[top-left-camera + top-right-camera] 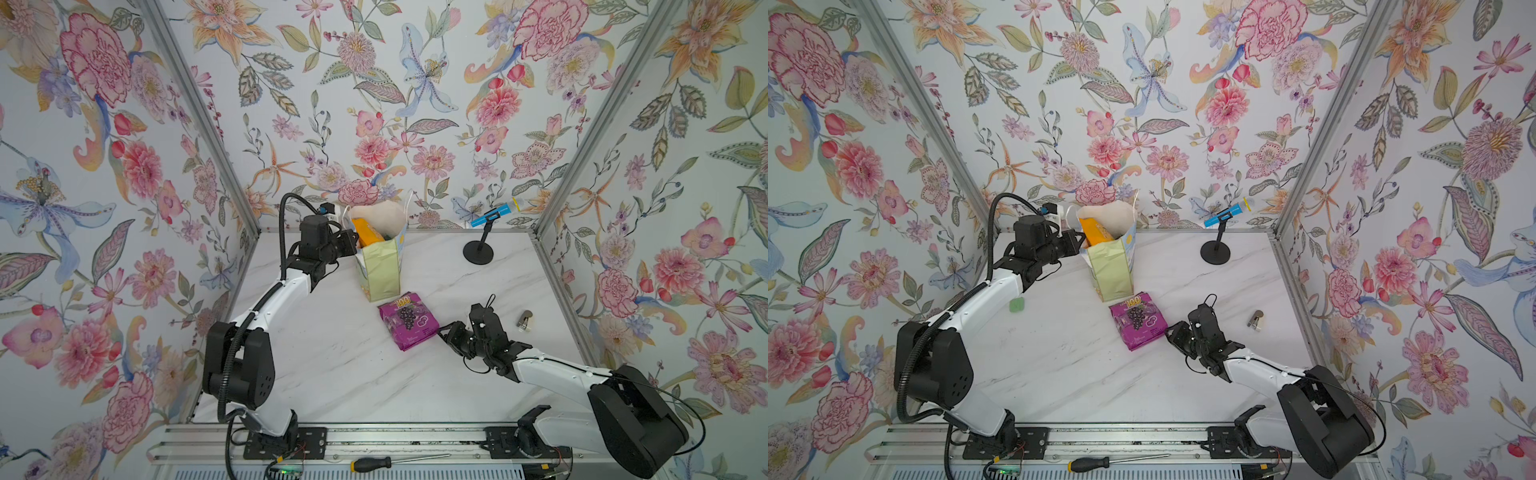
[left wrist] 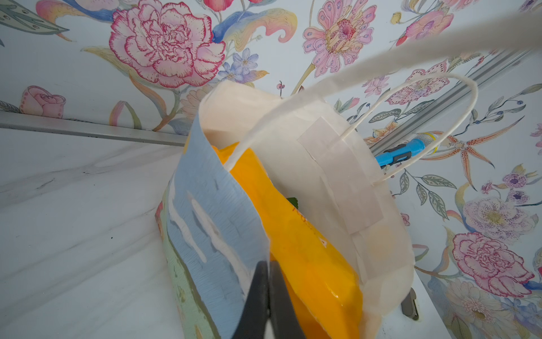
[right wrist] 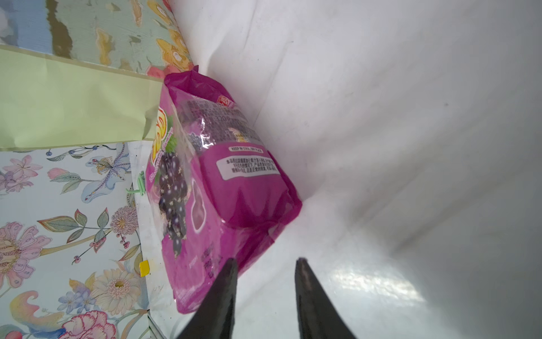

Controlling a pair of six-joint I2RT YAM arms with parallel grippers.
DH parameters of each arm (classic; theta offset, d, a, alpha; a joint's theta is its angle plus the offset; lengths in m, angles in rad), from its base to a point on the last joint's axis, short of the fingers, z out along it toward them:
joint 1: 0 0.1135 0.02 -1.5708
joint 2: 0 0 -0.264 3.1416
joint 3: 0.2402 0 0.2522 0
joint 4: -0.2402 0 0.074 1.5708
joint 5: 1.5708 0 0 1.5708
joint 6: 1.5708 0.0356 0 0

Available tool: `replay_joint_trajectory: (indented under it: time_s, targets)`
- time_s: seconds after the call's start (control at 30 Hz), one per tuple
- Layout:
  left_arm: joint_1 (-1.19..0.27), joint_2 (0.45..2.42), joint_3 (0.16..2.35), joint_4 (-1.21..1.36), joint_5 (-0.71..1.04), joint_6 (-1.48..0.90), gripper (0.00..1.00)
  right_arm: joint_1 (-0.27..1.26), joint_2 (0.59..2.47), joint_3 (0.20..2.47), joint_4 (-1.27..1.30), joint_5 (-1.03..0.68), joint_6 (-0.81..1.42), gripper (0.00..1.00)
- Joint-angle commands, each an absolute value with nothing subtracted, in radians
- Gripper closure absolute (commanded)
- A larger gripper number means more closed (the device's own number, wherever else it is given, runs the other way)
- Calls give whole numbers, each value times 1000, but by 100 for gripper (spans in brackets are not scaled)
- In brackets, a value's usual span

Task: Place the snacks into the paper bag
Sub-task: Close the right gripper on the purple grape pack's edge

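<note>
Presently, left gripper [image 2: 269,265] pinches paper bag [image 1: 380,270] rim; right gripper [image 3: 267,261], half-open, empty, beside purple packet [image 3: 234,182]; glossy film may slip out.

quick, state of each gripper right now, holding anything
left gripper: closed, pinching the rim of the paper bag
right gripper: open, holding nothing, tips at the edge of the purple grape packet
</note>
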State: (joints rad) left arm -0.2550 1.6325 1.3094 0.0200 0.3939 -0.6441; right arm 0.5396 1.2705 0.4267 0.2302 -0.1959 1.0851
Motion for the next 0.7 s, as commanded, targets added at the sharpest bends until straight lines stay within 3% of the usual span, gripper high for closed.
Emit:
replay_joint_trajectory:
  time_s: [0.0, 0.37, 0.67]
  targets:
    - [-255, 1618, 1317, 73, 436, -643, 100, 532, 1279, 455, 214, -183, 1064, 65]
    - [-254, 1614, 1317, 69, 431, -639, 100, 534, 1380, 474, 295, -214, 1068, 72]
    - [-254, 1614, 1318, 68, 433, -638, 100, 536, 1415, 484, 326, -214, 1071, 73]
